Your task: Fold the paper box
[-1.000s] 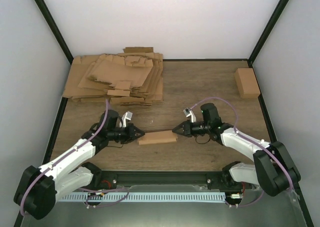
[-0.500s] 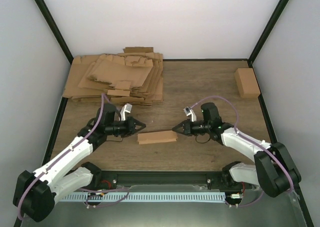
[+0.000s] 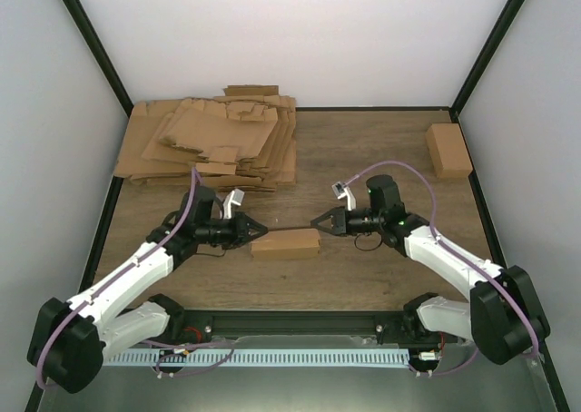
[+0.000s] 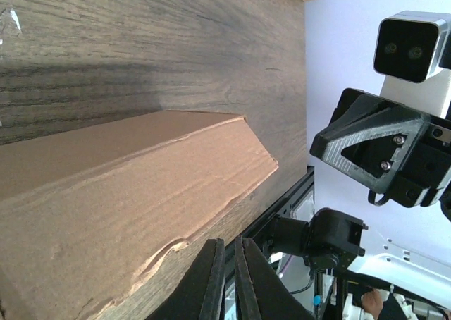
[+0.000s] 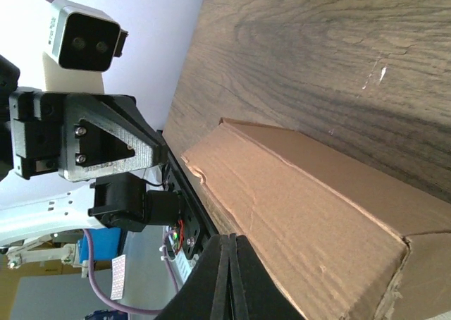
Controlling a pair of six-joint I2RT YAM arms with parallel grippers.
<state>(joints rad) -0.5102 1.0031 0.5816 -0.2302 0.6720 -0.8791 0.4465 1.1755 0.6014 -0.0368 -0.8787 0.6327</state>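
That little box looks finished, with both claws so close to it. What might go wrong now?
1. The box lies loose: left gripper and right gripper are both shut near its ends, so a nudge may slide or turn it.
2. Its edge shows a dent; more pressing may crush it.
3. The gripper tips point at each other and may collide.

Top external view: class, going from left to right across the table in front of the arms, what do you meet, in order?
left claw → paper box → right claw → small brown carton
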